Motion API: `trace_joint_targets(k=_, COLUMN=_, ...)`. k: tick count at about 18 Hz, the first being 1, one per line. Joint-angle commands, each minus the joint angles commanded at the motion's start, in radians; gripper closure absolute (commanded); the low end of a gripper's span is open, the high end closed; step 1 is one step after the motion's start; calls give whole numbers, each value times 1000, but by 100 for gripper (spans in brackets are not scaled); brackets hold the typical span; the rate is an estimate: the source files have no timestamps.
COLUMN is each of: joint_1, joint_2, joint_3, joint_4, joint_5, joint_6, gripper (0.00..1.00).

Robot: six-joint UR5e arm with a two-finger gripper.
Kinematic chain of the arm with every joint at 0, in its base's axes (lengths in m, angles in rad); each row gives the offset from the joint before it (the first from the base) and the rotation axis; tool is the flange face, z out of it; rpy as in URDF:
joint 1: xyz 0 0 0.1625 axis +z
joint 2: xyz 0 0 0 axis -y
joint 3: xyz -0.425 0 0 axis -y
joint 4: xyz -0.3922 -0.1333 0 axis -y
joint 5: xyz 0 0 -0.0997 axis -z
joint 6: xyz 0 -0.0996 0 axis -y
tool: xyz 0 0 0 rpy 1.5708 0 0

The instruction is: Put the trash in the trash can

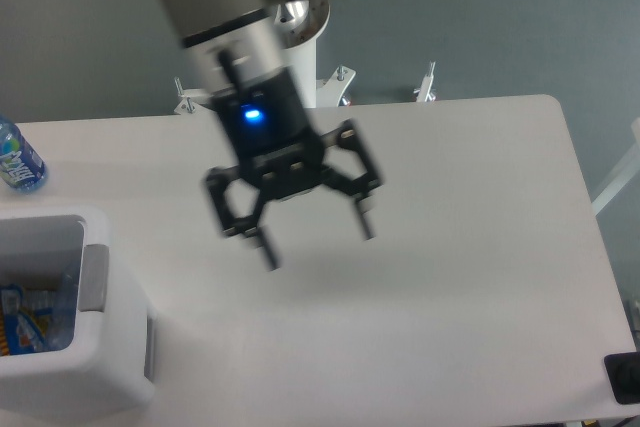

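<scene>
My gripper [318, 243] hangs open over the middle of the white table [480, 247], with nothing between its fingers, and it is blurred. The white trash can [70, 347] stands at the front left corner, well to the left of the gripper. Inside it lies trash [28, 315]: a crumpled blue and orange wrapper.
A blue-labelled water bottle [17, 158] stands at the table's left edge behind the bin. The arm's white base [285, 67] rises behind the far edge. A dark object [625, 377] sits at the front right corner.
</scene>
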Motion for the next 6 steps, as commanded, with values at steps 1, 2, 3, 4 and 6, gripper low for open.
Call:
trace_joint_targets(k=1, joint_1=29, joint_2=11, joint_3=-2, joint_4=-58, joint_5=-2, joint_6=91, gripper=0)
trace_joint_targets(k=2, joint_1=52, joint_2=23, joint_3=-3, joint_4=-106, joint_5=-5, joint_6=175, gripper=0)
trace_joint_targets(k=3, joint_1=63, joint_2=31, joint_3=-3, joint_4=-137, joint_5=-5, joint_6=244, gripper=0)
trace_joint_targets(k=4, joint_1=71, joint_2=35, joint_3=-2, joint_4=-158, joint_5=-5, joint_6=290, gripper=0)
trace_joint_targets(k=6, joint_1=86, joint_2=42, joint_3=-2, joint_4=-178, joint_5=-20, joint_6=315, gripper=0)
